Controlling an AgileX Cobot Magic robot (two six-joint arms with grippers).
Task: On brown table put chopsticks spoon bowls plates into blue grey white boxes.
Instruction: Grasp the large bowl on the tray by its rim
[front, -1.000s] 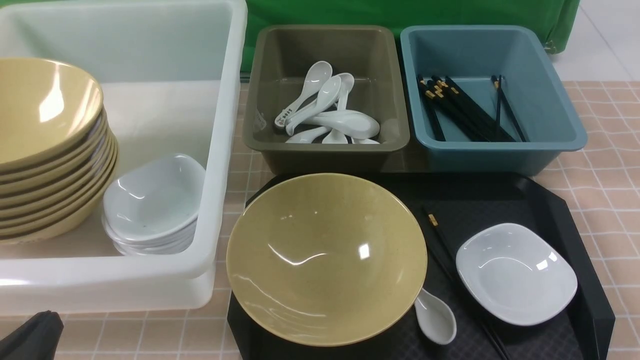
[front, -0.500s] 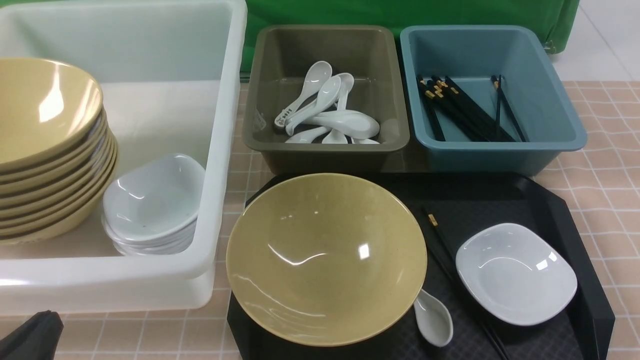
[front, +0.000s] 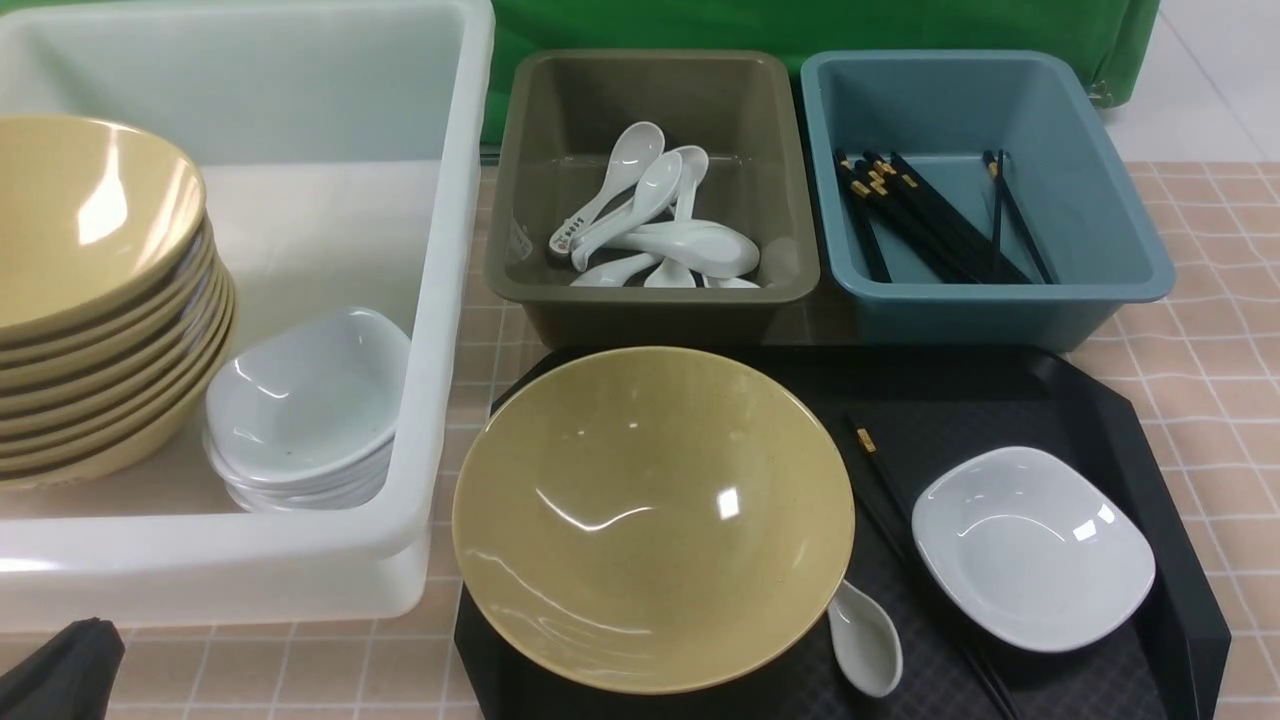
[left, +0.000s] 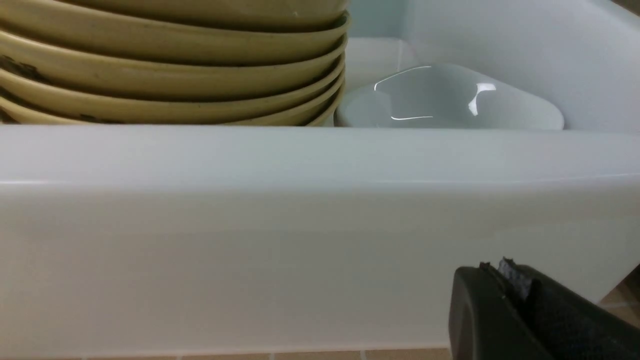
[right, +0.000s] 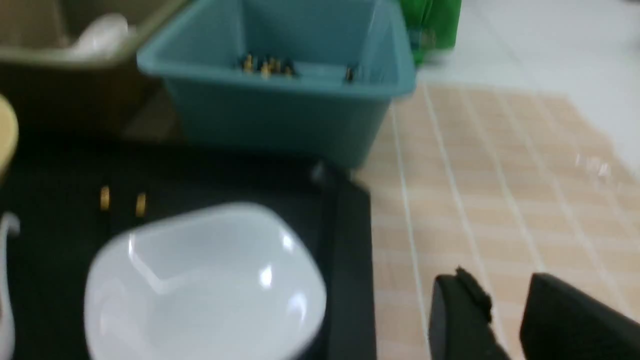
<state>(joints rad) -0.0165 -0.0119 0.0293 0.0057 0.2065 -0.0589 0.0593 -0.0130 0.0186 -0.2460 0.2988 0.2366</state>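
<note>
The small glossy white rounded-square plate (right: 200, 285) lies on the black textured tray (right: 350, 260), just beside the right jaws, which stand part-spread and empty; the left jaws are pressed together. Likely light, slick, brittle: pinch its near rim, one jaw inside.

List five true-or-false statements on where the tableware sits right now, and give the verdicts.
1. A spoon lies on the black tray, next to the bowl. True.
2. The blue box holds spoons. False: it holds chopsticks.
3. A plate sits on the tray. True.
4. The white box is empty. False: stacked bowls and stacked plates are inside.
5. The right end effector grips the plate. False: it is open and holds nothing.
</note>
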